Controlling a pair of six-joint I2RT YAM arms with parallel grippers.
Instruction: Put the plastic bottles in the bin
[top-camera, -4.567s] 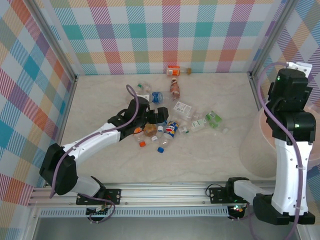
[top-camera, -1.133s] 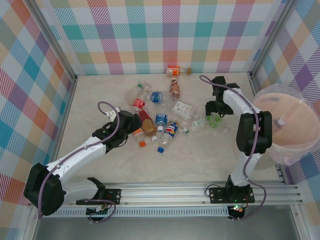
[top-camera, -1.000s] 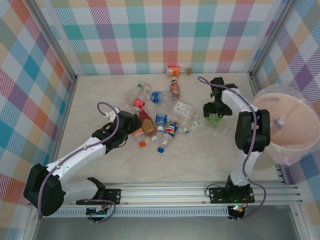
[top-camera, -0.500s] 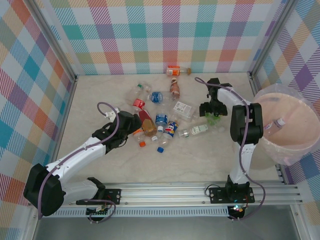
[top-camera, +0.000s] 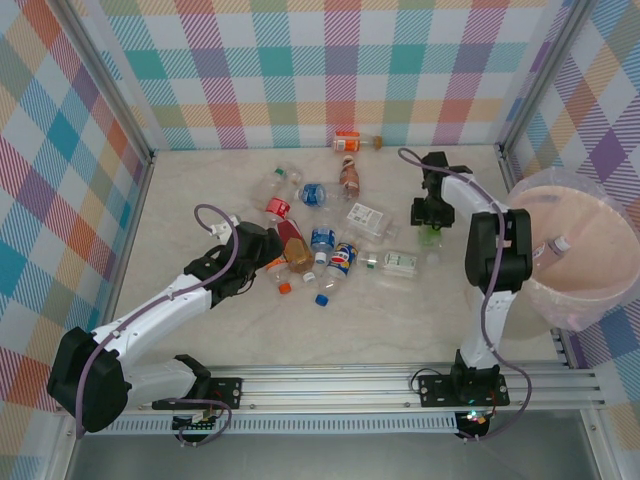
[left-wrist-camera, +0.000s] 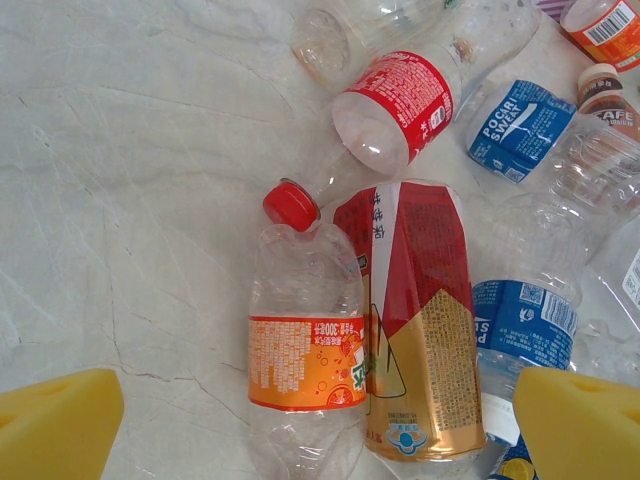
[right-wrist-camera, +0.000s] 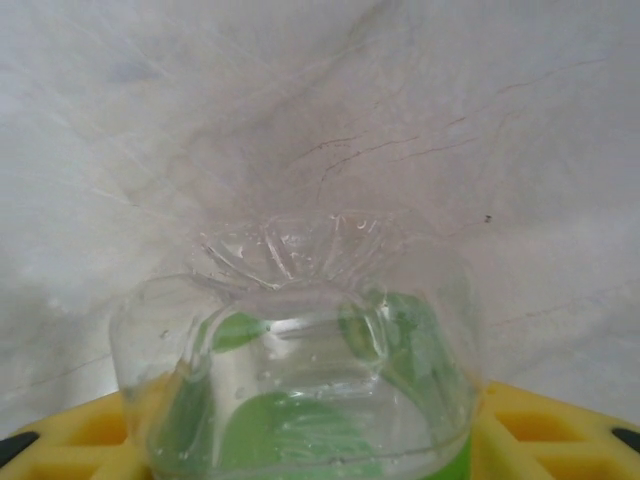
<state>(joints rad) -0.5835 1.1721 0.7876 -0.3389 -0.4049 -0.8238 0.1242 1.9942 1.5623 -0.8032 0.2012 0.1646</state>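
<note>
Pale marbled table (top-camera: 200, 330), plaid walls (top-camera: 300, 70) closing it in on three sides.

Bottles (top-camera: 320, 235) are lying scattered mid-table, most on their sides and some crushed. One orange bottle (top-camera: 356, 142) is sitting apart by the far wall. A white-label bottle (top-camera: 398, 264) is lying alone near the right of the cluster.

The bin (top-camera: 590, 305) is standing at the table's right edge with one bottle in the bin (top-camera: 557, 245).

The right gripper (top-camera: 432, 222) is clamping a green-label bottle (top-camera: 430, 236) low on the table, left of the bin. On the right wrist view the clear base (right-wrist-camera: 300, 300) is sitting between the yellow pads (right-wrist-camera: 80, 440).

The left gripper (top-camera: 262, 262) is hovering at the cluster's left side with its jaws spread wide, gripping nothing. Its wrist view is looking down on an orange-label bottle (left-wrist-camera: 300, 370) touching a red-and-gold bottle (left-wrist-camera: 420, 330). A red-label bottle (left-wrist-camera: 390, 100) is lying just beyond them.
</note>
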